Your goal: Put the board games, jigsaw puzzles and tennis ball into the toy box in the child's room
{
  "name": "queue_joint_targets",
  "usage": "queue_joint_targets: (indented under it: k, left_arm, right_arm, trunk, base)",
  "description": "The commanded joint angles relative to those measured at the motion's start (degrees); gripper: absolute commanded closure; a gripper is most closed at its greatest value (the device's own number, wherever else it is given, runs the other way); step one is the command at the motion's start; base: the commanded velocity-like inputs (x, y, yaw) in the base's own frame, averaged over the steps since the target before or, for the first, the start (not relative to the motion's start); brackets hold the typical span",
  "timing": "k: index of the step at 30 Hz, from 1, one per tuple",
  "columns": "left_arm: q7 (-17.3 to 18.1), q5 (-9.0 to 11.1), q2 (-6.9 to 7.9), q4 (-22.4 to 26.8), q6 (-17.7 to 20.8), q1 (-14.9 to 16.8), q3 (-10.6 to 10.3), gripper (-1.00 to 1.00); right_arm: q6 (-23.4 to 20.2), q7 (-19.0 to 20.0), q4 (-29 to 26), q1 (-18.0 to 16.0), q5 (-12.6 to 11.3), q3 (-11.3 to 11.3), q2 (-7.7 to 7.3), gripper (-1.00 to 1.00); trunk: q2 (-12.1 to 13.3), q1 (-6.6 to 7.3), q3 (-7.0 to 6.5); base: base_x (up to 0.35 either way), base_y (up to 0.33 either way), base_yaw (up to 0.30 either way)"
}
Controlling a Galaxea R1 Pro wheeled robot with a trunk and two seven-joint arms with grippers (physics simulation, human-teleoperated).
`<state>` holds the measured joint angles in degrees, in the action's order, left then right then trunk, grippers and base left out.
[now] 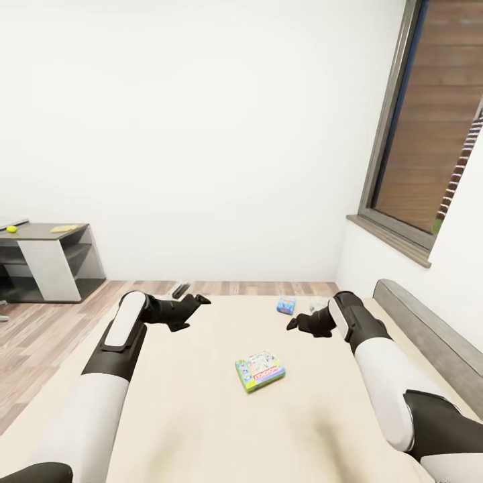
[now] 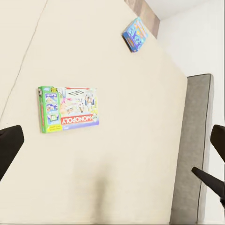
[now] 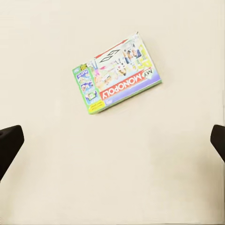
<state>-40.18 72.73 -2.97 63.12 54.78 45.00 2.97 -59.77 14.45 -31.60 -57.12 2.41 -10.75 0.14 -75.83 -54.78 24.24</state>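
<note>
Two board games lie on the bed's beige mattress (image 1: 201,402). The green-edged "MY MONOPOLY" box (image 1: 260,370) (image 2: 68,115) (image 3: 117,74) sits mid-bed. A smaller light-blue box (image 1: 286,305) (image 2: 134,34) lies near the far edge. My left gripper (image 1: 193,312) (image 2: 112,140) hovers open above the mattress, left of and beyond the Monopoly box. Open too, my right gripper (image 1: 300,320) (image 3: 112,140) hangs above the bed beside the blue box. At far left is the end of the table (image 1: 47,235), with the tennis ball (image 1: 11,229) and a flat yellow thing (image 1: 64,229) on top. The toy box and jigsaw puzzles are out of view.
The grey padded headboard (image 1: 429,335) (image 2: 194,140) runs along the bed's right side under a window (image 1: 429,134). A white wall stands behind the bed. Wood-plank floor (image 1: 40,335) lies between bed and table.
</note>
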Motion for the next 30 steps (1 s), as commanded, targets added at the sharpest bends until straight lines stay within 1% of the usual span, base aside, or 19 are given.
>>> queue_joint_targets:
  k: [1,8,18,30]
  left_arm:
    - [-0.3,0.6,0.0,-0.1,0.6,0.1,0.2,-1.0]
    - [0.6,0.8,0.09,-0.6,1.8,0.0,0.1,-1.0]
    - [0.8,0.8,0.04,-0.7,2.1,0.0,0.0,-1.0]
    - [0.9,0.9,0.33,-1.2,2.2,0.0,0.2,-1.0]
  right_arm:
    - [-0.2,-0.4,0.1,-0.1,0.2,-0.8,0.06,-1.0]
    - [-0.2,-2.3,0.0,-0.3,0.2,-2.3,0.17,-1.0]
    - [-0.2,-2.8,-0.5,-0.3,0.2,-2.9,0.13,-1.0]
    - [-0.2,-2.9,0.0,-0.3,0.2,-3.2,0.05,-1.0]
  trunk:
    - [0.4,0.23,-0.12]
    - [3.2,1.76,-1.37]
    - [7.2,3.96,-3.01]
    - [12.0,6.6,-4.29]
  base:
    - [0.0,0.0,0.0]
    - [0.0,0.0,0.0]
    - [0.0,0.0,0.0]
    - [0.0,0.0,0.0]
